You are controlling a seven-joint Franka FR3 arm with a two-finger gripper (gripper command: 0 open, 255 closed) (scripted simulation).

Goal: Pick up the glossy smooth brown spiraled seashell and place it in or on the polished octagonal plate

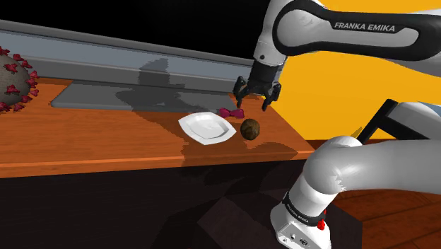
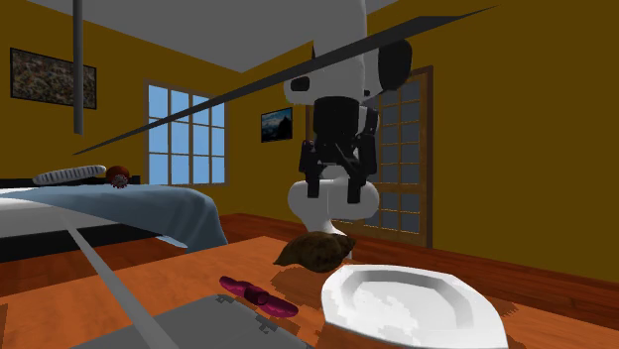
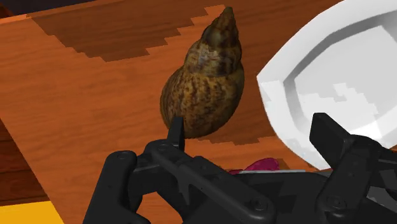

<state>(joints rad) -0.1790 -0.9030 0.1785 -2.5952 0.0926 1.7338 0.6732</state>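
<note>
The brown speckled spiral seashell (image 1: 249,129) lies on the wooden table, just beside the white octagonal plate (image 1: 206,127) on the shoulder view's right. My black gripper (image 1: 254,101) hangs open above the shell, well clear of it and holding nothing. In the second exterior view the gripper (image 2: 334,190) hovers over the shell (image 2: 315,252), with the plate (image 2: 412,307) nearer the camera. The wrist view looks down on the shell (image 3: 207,79) lying ahead of the spread fingers (image 3: 176,130), its pointed tip facing away, and the plate (image 3: 337,83) is close alongside it.
A small magenta object (image 1: 231,112) lies behind the plate and shell. A grey mat (image 1: 120,95) covers the table's back. A spiky ball (image 1: 14,85) sits at the far left. The table's end edge (image 1: 300,141) is close to the shell. A bed (image 2: 119,213) stands beyond.
</note>
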